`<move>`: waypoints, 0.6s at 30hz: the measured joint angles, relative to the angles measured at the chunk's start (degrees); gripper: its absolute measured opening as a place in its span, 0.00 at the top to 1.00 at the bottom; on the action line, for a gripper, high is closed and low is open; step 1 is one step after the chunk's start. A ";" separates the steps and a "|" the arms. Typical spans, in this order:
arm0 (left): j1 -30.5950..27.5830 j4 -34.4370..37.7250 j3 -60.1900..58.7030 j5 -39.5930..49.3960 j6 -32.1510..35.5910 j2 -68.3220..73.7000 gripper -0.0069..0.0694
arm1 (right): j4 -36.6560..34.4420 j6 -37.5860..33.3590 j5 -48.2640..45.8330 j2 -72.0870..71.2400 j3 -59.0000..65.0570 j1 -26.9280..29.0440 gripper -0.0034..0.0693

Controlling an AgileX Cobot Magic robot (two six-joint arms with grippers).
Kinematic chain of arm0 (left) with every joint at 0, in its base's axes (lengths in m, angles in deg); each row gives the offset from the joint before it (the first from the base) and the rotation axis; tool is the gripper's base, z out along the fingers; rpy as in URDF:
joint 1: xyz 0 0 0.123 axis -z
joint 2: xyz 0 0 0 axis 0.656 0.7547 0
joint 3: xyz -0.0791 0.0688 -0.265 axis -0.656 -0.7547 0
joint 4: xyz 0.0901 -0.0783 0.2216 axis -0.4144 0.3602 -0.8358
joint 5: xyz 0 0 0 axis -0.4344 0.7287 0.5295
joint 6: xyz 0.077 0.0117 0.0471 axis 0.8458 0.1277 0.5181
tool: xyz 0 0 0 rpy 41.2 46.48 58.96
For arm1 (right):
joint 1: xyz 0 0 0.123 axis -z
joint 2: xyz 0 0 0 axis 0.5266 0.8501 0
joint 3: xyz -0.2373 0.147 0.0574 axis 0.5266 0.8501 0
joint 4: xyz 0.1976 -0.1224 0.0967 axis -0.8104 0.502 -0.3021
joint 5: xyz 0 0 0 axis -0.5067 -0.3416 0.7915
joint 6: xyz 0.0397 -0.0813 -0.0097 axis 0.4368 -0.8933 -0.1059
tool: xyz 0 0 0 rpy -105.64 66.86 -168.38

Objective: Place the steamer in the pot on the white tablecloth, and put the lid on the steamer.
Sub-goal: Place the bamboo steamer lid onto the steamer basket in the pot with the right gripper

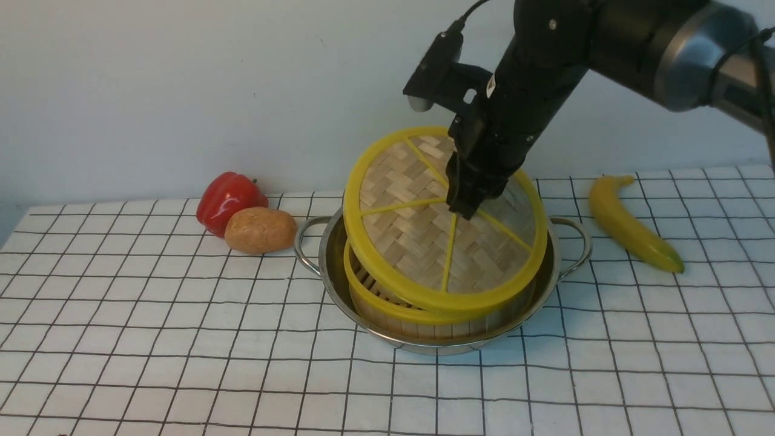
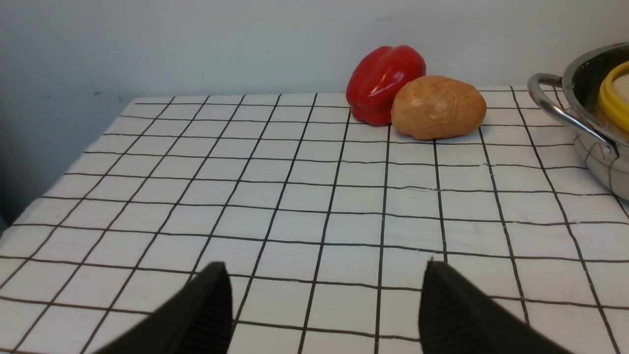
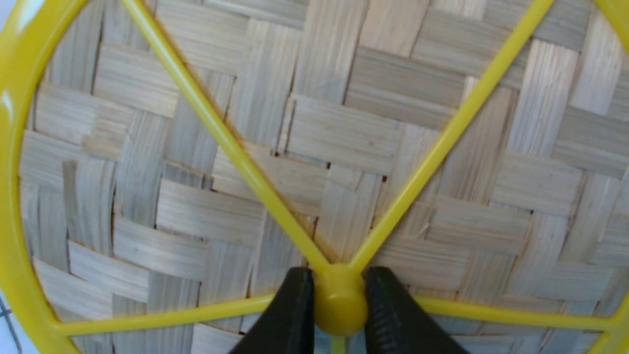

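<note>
Left wrist view. My left gripper (image 2: 324,268) hangs over the white tablecloth (image 2: 295,196), jaws spread wide and nothing between them. Both black fingers (image 2: 206,309) show ribbed inner faces, and only bare grid cloth lies in the gap.

At the far edge of the cloth, by the pale wall, a red bell pepper (image 2: 385,81) and a brown potato (image 2: 437,107) touch, the potato in front.

The pot (image 2: 597,152) is cut off by the frame edge, one loop handle (image 2: 560,110) pointing toward the potato, apart from it. A yellow rim (image 2: 609,98) shows inside the pot; I cannot tell which piece it belongs to.
</note>
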 joint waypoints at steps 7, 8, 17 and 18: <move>0.00 0.00 0.00 0.00 0.00 0.00 0.29 | -0.06 -3.13 0.17 2.01 0.00 0.00 0.75; 0.00 0.00 0.00 0.00 0.00 0.00 0.29 | -0.06 -3.70 0.41 2.01 0.00 0.00 0.75; 0.00 0.00 0.00 0.00 0.00 0.00 0.29 | -0.06 -7.20 1.74 2.01 0.00 0.00 0.75; 0.00 0.00 0.00 0.00 0.00 0.00 0.29 | -0.01 -7.37 1.74 2.01 0.00 0.00 0.75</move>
